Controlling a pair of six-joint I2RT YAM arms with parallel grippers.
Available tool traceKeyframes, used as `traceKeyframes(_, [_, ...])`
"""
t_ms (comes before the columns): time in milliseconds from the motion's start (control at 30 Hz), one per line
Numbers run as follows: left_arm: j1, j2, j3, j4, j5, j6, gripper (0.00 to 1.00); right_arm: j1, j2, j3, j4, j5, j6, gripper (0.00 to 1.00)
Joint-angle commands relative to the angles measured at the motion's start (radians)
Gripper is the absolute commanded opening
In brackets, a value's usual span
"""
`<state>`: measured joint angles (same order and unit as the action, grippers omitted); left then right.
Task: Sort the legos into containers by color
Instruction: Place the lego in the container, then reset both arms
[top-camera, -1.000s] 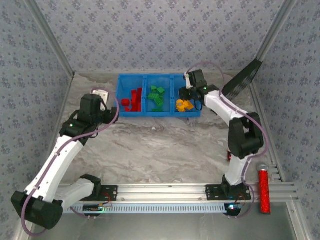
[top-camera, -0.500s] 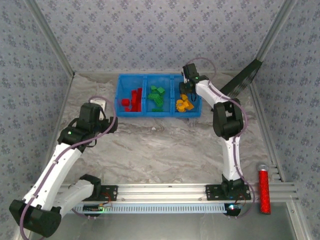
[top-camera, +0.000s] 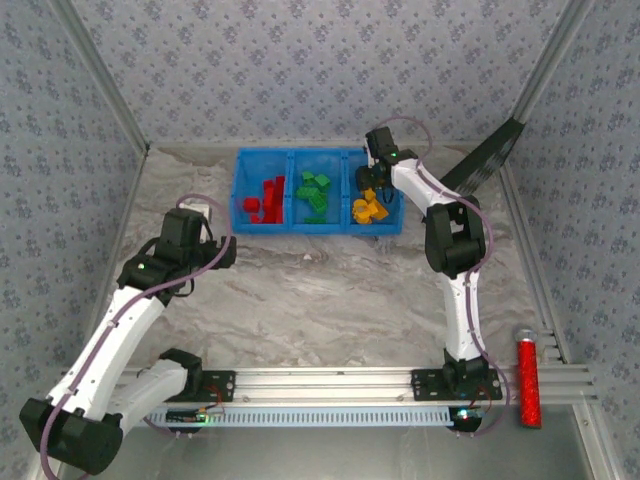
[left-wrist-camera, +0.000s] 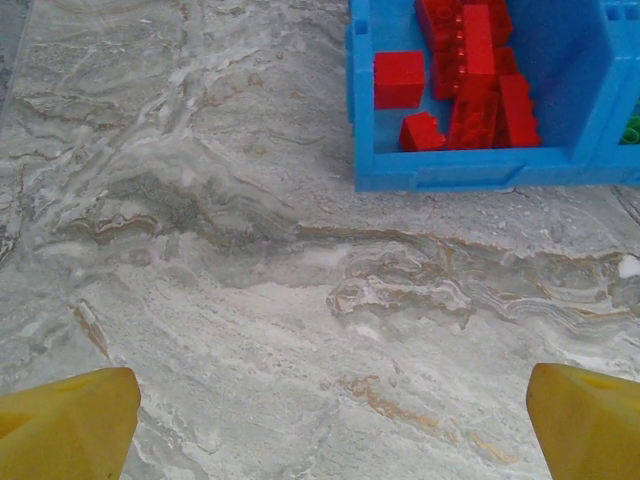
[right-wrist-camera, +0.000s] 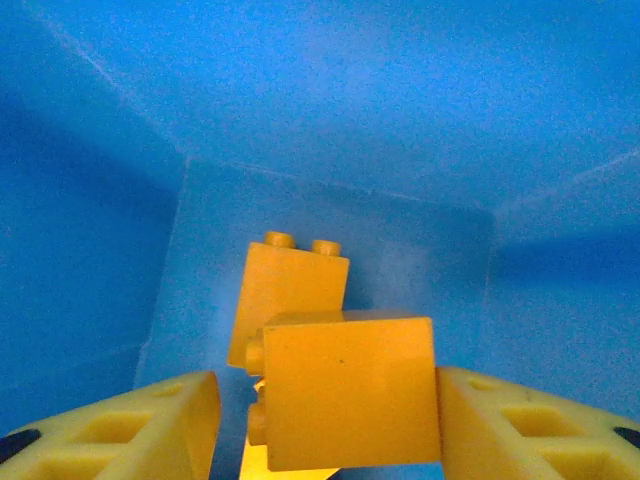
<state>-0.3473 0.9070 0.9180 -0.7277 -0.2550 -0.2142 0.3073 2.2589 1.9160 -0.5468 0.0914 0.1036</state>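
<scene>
As right tool (right-wrist-camera: 328, 405) gapes, lego (right-wrist-camera: 350, 385) lies between.

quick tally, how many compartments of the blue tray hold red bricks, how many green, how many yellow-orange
Compartments of the blue plastic tray holding small red plastic bricks: 1
Holding small green plastic bricks: 1
Holding small yellow-orange plastic bricks: 1
Total: 3 compartments
</scene>
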Motion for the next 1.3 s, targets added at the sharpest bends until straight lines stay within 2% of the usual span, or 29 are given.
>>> traceKeyframes(0, [0.016, 0.003, -0.019, 0.042, -0.035, -0.027, 0.99, -0.013, -0.032, 0.026, -0.042, -0.001, -0.008, 0.60])
traceKeyframes(133, [0.047, 0.031, -0.019, 0.105, -0.095, -0.037, 0.99, -0.014, -0.090, 0.019, -0.050, -0.001, -0.016, 0.63])
traceKeyframes(433, [0.128, 0.041, -0.024, 0.216, -0.096, -0.004, 0.99, -0.010, -0.213, 0.007, -0.095, -0.015, -0.033, 0.68])
traceKeyframes(567, [0.175, 0.054, -0.051, 0.277, -0.153, -0.017, 0.99, -0.009, -0.261, -0.006, -0.099, -0.027, -0.029, 0.68])
traceKeyframes(633, [0.204, 0.058, -0.093, 0.350, -0.089, 0.029, 0.99, -0.008, -0.297, -0.036, -0.084, -0.042, -0.032, 0.68])
traceKeyframes(700, [0.231, 0.072, -0.115, 0.373, -0.076, 0.031, 0.99, -0.008, -0.354, -0.095, -0.059, -0.056, -0.041, 0.72])
traceKeyframes(767, [0.262, 0.084, -0.145, 0.416, -0.073, 0.016, 0.99, -0.008, -0.430, -0.187, -0.002, -0.048, -0.050, 0.78])
traceKeyframes(833, [0.291, 0.086, -0.182, 0.471, -0.042, 0.002, 0.99, -0.008, -0.519, -0.303, 0.059, -0.010, -0.057, 0.90])
traceKeyframes(867, [0.299, 0.086, -0.206, 0.509, -0.038, -0.003, 0.99, -0.007, -0.575, -0.389, 0.103, 0.015, -0.056, 0.97])
traceKeyframes(900, [0.306, 0.085, -0.236, 0.550, -0.031, 0.002, 0.99, -0.007, -0.643, -0.482, 0.158, 0.032, -0.056, 1.00])
traceKeyframes(967, [0.318, 0.082, -0.293, 0.639, -0.015, 0.026, 0.99, -0.010, -0.772, -0.668, 0.287, 0.071, -0.053, 1.00])
traceKeyframes(1067, [0.350, 0.093, -0.403, 0.820, -0.047, -0.004, 0.99, -0.029, -0.910, -0.926, 0.461, 0.104, -0.059, 1.00])
traceKeyframes(1133, [0.388, 0.127, -0.455, 0.921, -0.024, -0.021, 0.99, -0.054, -0.938, -1.025, 0.491, 0.104, -0.081, 1.00])
traceKeyframes(1267, [0.442, 0.257, -0.510, 1.150, 0.052, -0.004, 0.99, -0.078, -0.935, -1.146, 0.505, 0.190, -0.072, 1.00])
